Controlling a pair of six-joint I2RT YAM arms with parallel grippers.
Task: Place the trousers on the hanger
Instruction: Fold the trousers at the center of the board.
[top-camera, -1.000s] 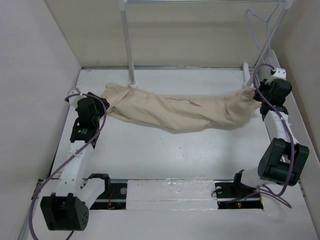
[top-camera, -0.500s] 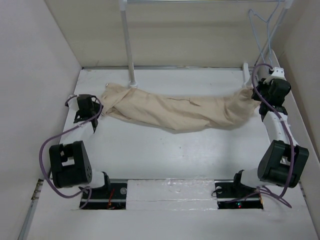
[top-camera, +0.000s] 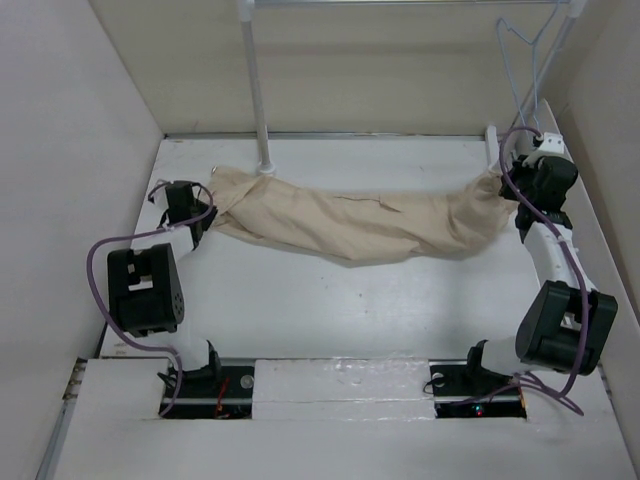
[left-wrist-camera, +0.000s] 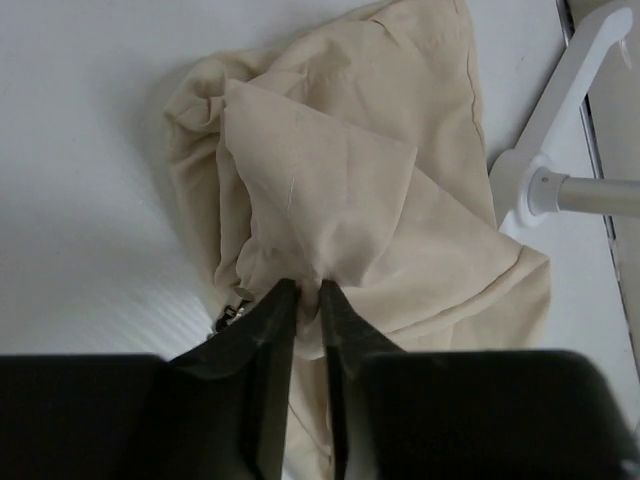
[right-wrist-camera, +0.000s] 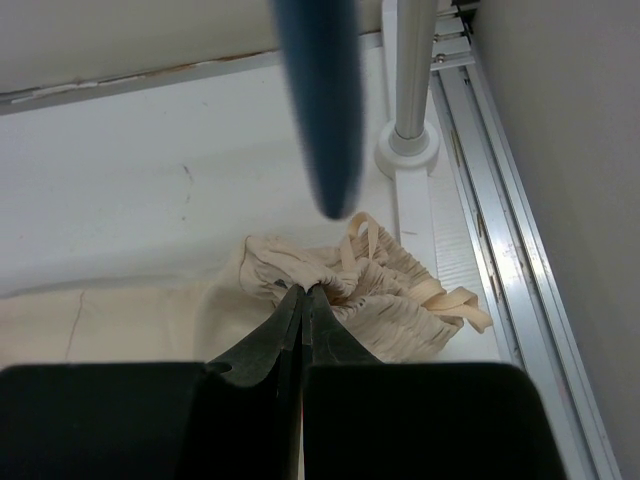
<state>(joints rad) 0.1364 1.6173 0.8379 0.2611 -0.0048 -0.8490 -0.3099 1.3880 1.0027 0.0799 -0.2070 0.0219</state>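
The beige trousers (top-camera: 350, 225) lie stretched across the back of the table from left to right. My left gripper (top-camera: 204, 212) is at their left end. In the left wrist view its jaws (left-wrist-camera: 305, 288) stand narrow and pinch a fold of the wrinkled trousers (left-wrist-camera: 340, 170). My right gripper (top-camera: 505, 182) is at the right end, and in its wrist view it (right-wrist-camera: 305, 290) is shut on the gathered waistband of the trousers (right-wrist-camera: 390, 300). The pale blue-grey hanger (top-camera: 522, 55) hangs from the rail at the top right, above the right gripper.
A white rack pole (top-camera: 255, 80) stands behind the trousers' left part, and its foot (left-wrist-camera: 560, 110) lies just beside the cloth. The other pole (right-wrist-camera: 410, 70) stands close behind the waistband. A blurred blue bar (right-wrist-camera: 320, 100) hangs near the right wrist camera. Walls enclose the table.
The left arm has folded back and brought its gripper in to the trousers' left end, where the jaws have closed on a fold. The right gripper has kept its hold and barely shifted.
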